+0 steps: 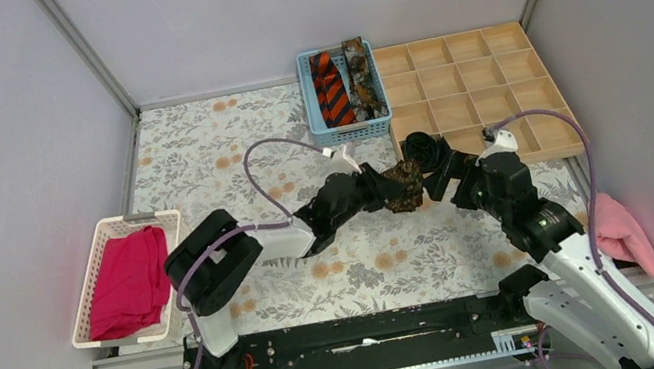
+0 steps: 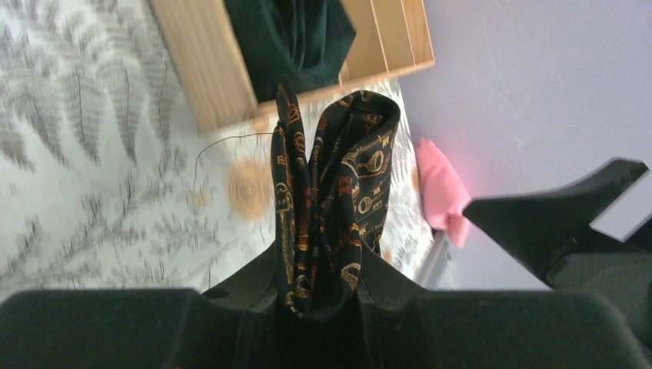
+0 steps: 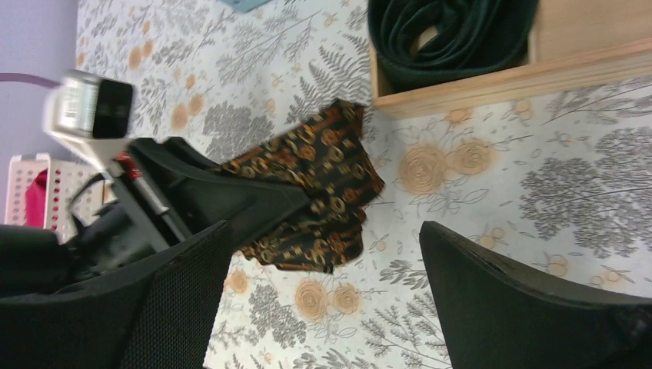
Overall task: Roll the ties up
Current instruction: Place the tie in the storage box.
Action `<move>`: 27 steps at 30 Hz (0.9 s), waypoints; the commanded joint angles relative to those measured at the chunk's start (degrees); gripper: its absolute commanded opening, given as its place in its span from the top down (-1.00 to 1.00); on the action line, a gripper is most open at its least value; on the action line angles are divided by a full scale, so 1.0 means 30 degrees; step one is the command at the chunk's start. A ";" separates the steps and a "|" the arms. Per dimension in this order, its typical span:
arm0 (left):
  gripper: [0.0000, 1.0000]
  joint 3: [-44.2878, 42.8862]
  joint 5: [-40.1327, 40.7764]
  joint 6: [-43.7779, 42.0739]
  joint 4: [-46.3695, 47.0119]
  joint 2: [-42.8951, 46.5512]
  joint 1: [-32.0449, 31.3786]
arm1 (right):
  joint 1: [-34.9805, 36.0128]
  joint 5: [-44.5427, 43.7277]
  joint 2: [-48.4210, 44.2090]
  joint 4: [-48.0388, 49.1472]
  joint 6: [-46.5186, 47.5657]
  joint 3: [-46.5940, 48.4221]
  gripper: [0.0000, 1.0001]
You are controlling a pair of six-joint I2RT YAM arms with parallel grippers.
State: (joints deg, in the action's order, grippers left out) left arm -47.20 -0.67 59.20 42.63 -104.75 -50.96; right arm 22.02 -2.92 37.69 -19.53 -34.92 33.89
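Brown patterned tie (image 2: 330, 192) folded in a soft coil, pinched by left gripper (image 2: 319, 288), right gripper (image 3: 323, 231) spread wide, empty.

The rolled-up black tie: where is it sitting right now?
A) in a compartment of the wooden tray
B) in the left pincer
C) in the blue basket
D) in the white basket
A: the black tie lies coiled in a near corner compartment of the wooden tray; the left pincer grips the brown patterned tie instead.
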 commanded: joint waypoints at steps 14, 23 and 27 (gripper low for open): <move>1.00 -1.4669 1.0616 -1.0631 -0.6698 -0.7572 -0.0402 | 0.0072 -0.5154 -0.1492 -0.1725 0.0897 0.2118 -0.87; 1.00 -2.1648 1.3392 -1.1828 -0.9230 -1.2151 -0.0258 | 0.0068 -0.5745 -0.1019 -0.0644 0.1907 0.1845 -0.86; 1.00 -2.3241 1.3951 -1.2125 -0.9608 -1.3101 0.0150 | 0.0048 -0.5391 -0.0580 -0.0114 0.2243 0.1699 -0.87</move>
State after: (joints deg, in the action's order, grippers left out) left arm -111.63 35.55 25.63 15.77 -142.21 -51.57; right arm 22.02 -18.15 34.83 -23.51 -30.46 38.26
